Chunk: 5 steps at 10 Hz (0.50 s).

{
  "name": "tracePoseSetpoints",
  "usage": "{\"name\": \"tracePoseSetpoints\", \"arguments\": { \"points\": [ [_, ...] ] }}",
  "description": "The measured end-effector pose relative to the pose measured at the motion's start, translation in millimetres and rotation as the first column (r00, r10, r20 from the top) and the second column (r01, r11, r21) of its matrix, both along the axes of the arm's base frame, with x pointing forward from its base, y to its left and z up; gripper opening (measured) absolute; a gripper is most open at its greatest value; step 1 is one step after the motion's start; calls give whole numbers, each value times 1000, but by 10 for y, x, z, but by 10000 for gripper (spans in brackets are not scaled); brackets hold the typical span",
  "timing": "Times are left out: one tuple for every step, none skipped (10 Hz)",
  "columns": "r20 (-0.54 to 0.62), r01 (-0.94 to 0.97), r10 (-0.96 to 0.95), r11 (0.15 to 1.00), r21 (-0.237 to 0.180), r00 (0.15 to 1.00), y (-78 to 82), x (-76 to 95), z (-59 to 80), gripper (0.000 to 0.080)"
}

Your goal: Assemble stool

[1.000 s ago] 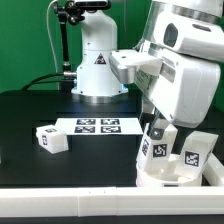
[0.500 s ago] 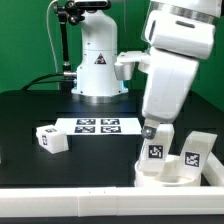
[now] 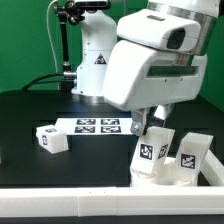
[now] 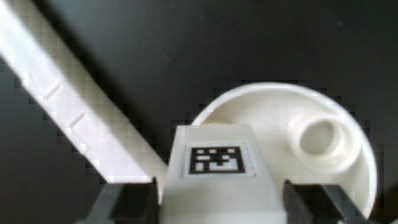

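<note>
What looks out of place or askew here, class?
Nothing is spilled or broken. One loose leg lies alone on the table beside the marker board, apart from the seat. In the exterior view, the rightmost leg seems to lean tilted on the seat rather than stand upright.

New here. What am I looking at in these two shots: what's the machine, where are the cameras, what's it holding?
One white robot arm with a two-finger hand, building a stool. The wide picture comes from a camera off the arm; the close one from a camera on its wrist. The hand is shut on a blocky white leg, upright at the round seat. A second leg stands on the seat beside it; a third leg lies loose on the black table. The flat tagged sheet is the marker board, not a stool part. The wrist view also shows a long white rail.
</note>
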<state>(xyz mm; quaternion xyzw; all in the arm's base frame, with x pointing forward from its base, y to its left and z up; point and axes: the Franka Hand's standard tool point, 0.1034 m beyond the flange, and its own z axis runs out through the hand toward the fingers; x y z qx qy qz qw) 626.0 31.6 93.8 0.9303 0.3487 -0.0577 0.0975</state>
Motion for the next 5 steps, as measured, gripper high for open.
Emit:
{"name": "tracePoseSetpoints", "arguments": {
  "points": [
    [21,92,-92,996,-3,995,3,-1,-1,334],
    [41,181,-181,983,-2,983,9,-3,-2,334],
    [70,311,-311,950,4,948,22,-2,-2,334],
    [89,401,-400,916,13,912,30,-1,-1,334],
    [103,478,-478,878,22,873,41,-3,-3,334]
  ]
}}
